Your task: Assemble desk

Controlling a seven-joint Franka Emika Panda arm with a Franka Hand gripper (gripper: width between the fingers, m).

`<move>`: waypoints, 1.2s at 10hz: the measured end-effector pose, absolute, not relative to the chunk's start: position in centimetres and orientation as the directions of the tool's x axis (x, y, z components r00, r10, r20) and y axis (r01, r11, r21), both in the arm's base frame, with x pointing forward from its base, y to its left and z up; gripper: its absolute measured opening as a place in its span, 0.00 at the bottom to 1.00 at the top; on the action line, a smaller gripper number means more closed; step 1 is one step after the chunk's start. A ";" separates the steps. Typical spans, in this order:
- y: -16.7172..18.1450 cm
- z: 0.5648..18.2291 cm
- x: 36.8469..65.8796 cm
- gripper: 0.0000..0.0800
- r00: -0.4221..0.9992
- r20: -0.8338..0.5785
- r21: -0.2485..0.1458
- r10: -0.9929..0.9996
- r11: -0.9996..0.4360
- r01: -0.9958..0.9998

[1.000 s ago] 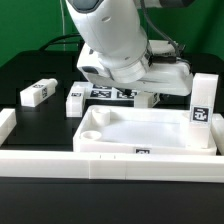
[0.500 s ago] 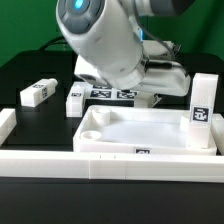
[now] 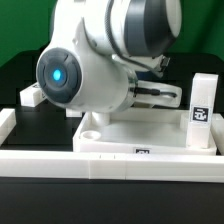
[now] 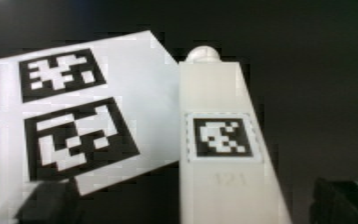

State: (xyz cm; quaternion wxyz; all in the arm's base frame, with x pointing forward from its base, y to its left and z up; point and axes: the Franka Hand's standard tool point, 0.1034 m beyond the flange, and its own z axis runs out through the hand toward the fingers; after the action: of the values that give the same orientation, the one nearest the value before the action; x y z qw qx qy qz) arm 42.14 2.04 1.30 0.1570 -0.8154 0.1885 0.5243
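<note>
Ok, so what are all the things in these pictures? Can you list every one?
desk top: one, white, on the table in front of the arm.
upright leg: one, white with a tag, at the desk top's corner on the exterior view's right.
left leg: one, white, lying on the table at the exterior view's left.
third leg: one, white with a tag, lying beside the marker board.
marker board: one, white with black tags, flat on the table.
border rail: one, white, along the near side.
table: one, black.
robot arm: one, white with a blue light.
jaws: two, dark, wide apart, holding nothing.
</note>
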 end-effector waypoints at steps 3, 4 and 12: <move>2.4 1.1 42.3 0.81 0.386 -0.912 -0.060 -0.142 -0.882 -0.467; 2.5 1.1 42.3 0.78 0.387 -0.911 -0.060 -0.141 -0.883 -0.465; 2.3 2.1 42.7 0.36 0.394 -0.911 -0.078 -0.126 -0.884 -0.462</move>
State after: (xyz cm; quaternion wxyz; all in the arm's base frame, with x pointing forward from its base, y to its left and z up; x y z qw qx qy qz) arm 42.72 2.30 2.10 0.1614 -0.8191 0.1793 0.5205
